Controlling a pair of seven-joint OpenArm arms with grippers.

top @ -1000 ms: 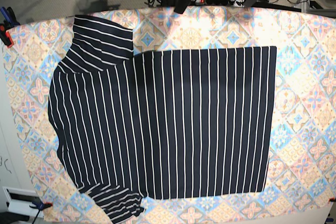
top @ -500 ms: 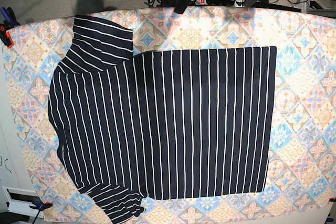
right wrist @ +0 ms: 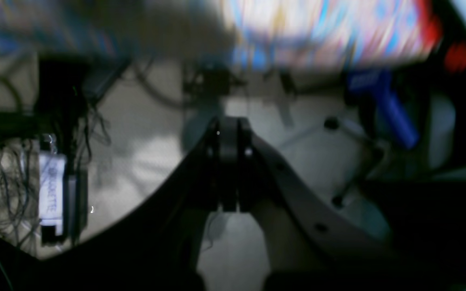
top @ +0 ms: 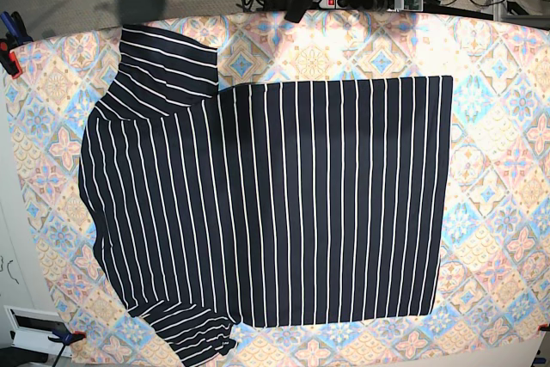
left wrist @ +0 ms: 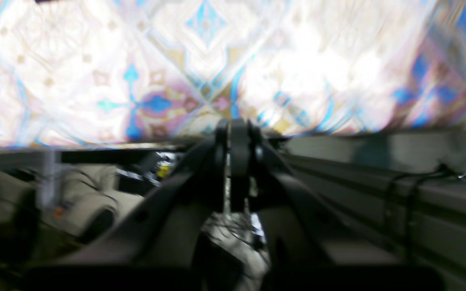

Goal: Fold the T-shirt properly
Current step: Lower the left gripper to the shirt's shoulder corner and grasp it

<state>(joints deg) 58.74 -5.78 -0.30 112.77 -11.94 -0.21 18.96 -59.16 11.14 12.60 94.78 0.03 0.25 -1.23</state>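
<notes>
Base view: T-shirt (top: pixel 266 212) lies flat on the floral-tile cloth (top: pixel 498 169), spread out, sleeves at view's left, hem edge at view's right, unfolded. Bits of both arms show at top edge, well apart from shirt.
Left wrist view: blurry; left gripper (left wrist: pixel 233 129) w/ jaws together, nothing btwn them, near the patterned cloth's edge.
Right wrist view: blurry, dark; right gripper (right wrist: pixel 228 125) jaws together, empty, over floor w/ cables (right wrist: pixel 2 178).
</notes>
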